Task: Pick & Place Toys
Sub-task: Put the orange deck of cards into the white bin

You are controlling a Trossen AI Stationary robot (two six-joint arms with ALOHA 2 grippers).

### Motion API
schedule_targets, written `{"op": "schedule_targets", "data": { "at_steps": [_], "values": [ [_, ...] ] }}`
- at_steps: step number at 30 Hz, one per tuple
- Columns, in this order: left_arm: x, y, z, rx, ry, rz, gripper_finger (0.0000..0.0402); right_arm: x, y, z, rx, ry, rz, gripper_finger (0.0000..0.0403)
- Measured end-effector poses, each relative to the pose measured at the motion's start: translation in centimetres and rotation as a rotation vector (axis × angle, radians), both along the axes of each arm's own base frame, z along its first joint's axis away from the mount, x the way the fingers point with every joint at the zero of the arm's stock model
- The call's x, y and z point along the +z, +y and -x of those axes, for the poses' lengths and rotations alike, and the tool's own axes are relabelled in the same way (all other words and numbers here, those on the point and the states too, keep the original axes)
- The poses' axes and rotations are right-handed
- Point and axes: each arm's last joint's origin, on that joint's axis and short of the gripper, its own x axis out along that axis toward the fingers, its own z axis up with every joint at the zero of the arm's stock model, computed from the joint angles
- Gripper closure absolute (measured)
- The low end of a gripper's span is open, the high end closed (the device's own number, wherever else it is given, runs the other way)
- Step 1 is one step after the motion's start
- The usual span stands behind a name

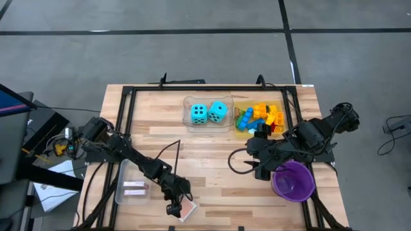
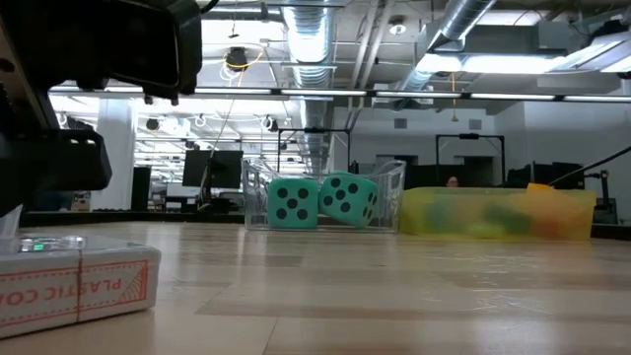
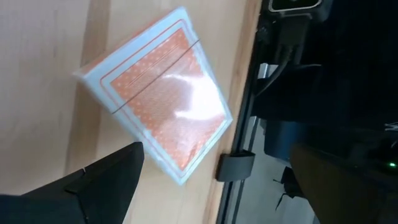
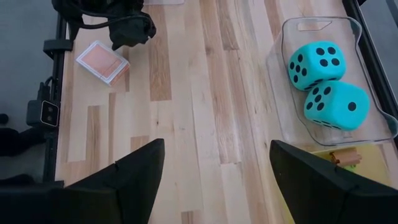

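A flat orange box with a white border (image 3: 163,99) lies on the table by its near edge (image 1: 188,210); the low view shows printed letters on its side (image 2: 74,281). My left gripper (image 3: 217,186) hovers open just short of it (image 1: 174,206), its fingers apart from the box. Two turquoise dice (image 1: 209,113) sit in a clear tray (image 4: 292,37) at the far middle. Small coloured bricks (image 1: 262,119) fill a yellow tray (image 2: 493,212) beside it. My right gripper (image 4: 214,180) hangs open high over the table's right half (image 1: 260,169), with nothing between its fingers.
A second clear tray (image 1: 119,186) holding pink tiles (image 1: 135,188) lies left of my left arm. A purple bowl (image 1: 293,181) stands at the near right, beside my right gripper. The black table frame (image 3: 239,155) runs along the near edge close to the box. Bare wood stretches across the middle.
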Motion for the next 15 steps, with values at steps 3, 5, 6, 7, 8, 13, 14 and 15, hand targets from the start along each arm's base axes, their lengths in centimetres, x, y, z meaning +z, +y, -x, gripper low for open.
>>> {"op": "schedule_targets", "data": {
  "at_steps": [3,5,6,7,8,13,14,15],
  "values": [
    [-0.05,0.04,0.05,-0.001,0.004,-0.007,0.0002,0.02,0.00,-0.03,-0.001,-0.003,-0.002,0.0119],
    [-0.03,0.03,0.01,0.001,-0.004,-0.009,0.0002,0.02,0.01,-0.02,-0.001,-0.003,-0.002,0.0119],
    [-0.03,0.03,0.01,0.002,-0.004,-0.010,0.0002,0.01,0.00,-0.03,-0.001,-0.003,-0.002,0.0119],
    [-0.03,0.05,0.00,0.002,-0.004,-0.010,0.0002,0.02,0.01,-0.03,-0.001,-0.003,-0.002,0.0119],
    [-0.02,0.08,-0.04,0.004,-0.006,-0.009,0.0002,0.01,0.01,-0.02,-0.001,-0.003,-0.002,0.0119],
    [0.20,-0.07,-0.25,0.002,-0.036,0.011,0.0002,0.01,0.00,-0.03,0.001,-0.002,0.000,0.0119],
    [0.26,-0.09,-0.29,-0.002,-0.040,0.019,0.0002,0.01,0.01,-0.02,0.001,-0.002,-0.001,0.0119],
    [0.29,-0.12,-0.31,-0.003,-0.042,0.023,0.0002,0.01,0.01,-0.02,0.001,-0.002,-0.001,0.0119]
  ]
}}
